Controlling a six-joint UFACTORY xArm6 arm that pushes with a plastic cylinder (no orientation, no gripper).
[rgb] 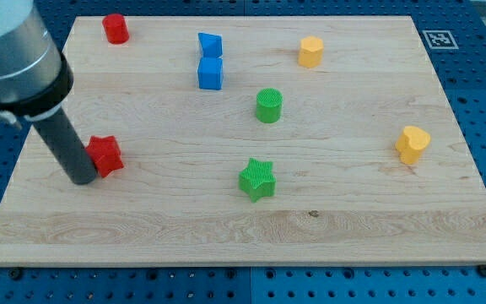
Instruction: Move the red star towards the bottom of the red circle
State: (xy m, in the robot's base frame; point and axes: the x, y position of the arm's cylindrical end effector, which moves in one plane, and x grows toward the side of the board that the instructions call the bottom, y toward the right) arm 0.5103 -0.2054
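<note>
The red star (pixel 106 154) lies at the view's left, about mid-height on the wooden board (pixel 243 228). The red circle (pixel 115 28), a short cylinder, stands near the board's top left corner, well above the star. My tip (pixel 83 179) is at the lower end of the dark rod, touching the star's left and lower side. The rod rises up and left to the grey arm.
A blue triangle-like block (pixel 210 45) sits just above a blue cube (pixel 211 73) at top centre. A green cylinder (pixel 268 105) and green star (pixel 257 179) stand mid-board. A yellow hexagon (pixel 310 51) and yellow heart (pixel 413 144) are on the right.
</note>
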